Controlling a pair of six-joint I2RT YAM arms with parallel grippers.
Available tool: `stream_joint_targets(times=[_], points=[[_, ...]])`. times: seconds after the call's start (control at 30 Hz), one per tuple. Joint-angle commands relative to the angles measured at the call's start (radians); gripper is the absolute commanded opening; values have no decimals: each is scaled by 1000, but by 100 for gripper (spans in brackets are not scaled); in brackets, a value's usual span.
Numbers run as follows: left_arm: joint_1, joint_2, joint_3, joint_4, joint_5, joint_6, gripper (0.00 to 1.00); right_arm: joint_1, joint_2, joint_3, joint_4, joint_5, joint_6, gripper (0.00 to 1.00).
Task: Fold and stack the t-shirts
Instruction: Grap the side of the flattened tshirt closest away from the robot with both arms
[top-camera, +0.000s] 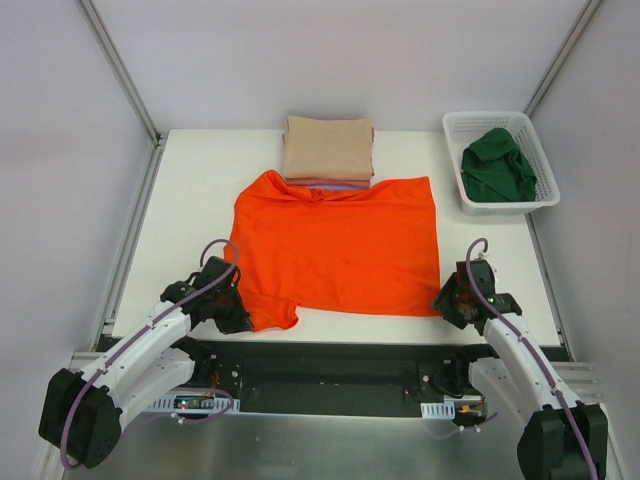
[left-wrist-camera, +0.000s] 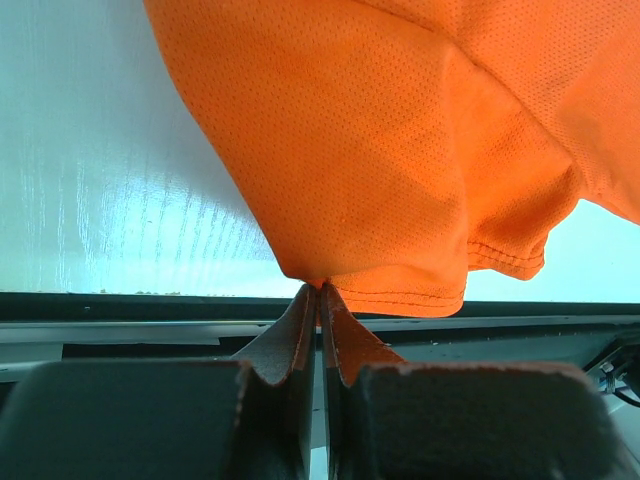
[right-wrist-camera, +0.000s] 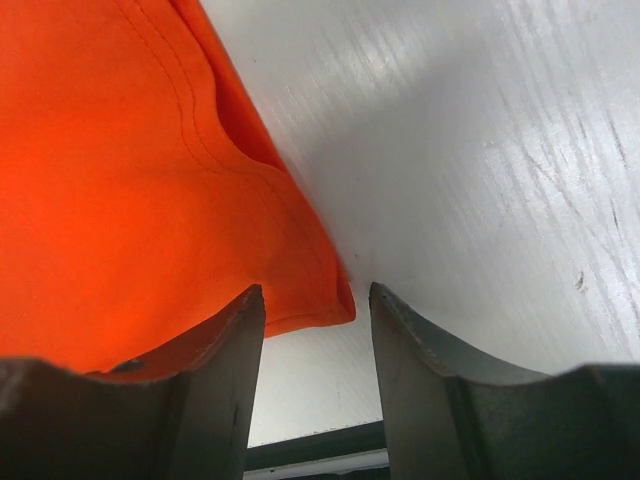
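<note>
The bright orange t-shirt (top-camera: 340, 245) lies spread on the white table. My left gripper (top-camera: 236, 312) is shut on its near left edge; the left wrist view shows the cloth (left-wrist-camera: 400, 150) pinched at the fingertips (left-wrist-camera: 300, 320). My right gripper (top-camera: 447, 300) is open at the shirt's near right corner (right-wrist-camera: 320, 300), which lies between the fingers without being held. A stack of folded shirts with the beige one (top-camera: 328, 147) on top, pink and lavender edges below, sits at the back. The dark green shirt (top-camera: 497, 166) is crumpled in the basket.
The white mesh basket (top-camera: 455, 135) stands at the back right. The table's near edge and a dark rail (top-camera: 330, 360) run just below both grippers. Metal frame posts (top-camera: 118, 70) rise at the back corners.
</note>
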Motion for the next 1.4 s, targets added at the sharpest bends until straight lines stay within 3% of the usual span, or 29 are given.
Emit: stream_joint_targets(times=[0.0,0.23,0.43,0.63,0.8,1.0,1.17,1.37], points=[[-12,7,-1,-3,20,14,0,-4,25,-2,-11,-25,16,46],[-12,7,2,-2,23,4,0,-4,59,-28,57,-29,22,34],[-12,-24,-5,-22,112,-37,0,-2,37,0,14,-47,-6,1],[-12,-100,63,-210,119,-66,0,-4,-96,89,-254,-25,-38,1],[-12,-169,106,-299,181,-77,0,3,-184,152,-363,-108,0,1],[-12,-268,130,-385,218,-120,0,3,-292,256,-613,-44,-12,1],[-12,-338,190,-465,181,-132,0,9,-308,345,-699,-15,-42,1],[-12,-305,215,-398,193,-134,0,7,-303,324,-670,-64,-64,1]])
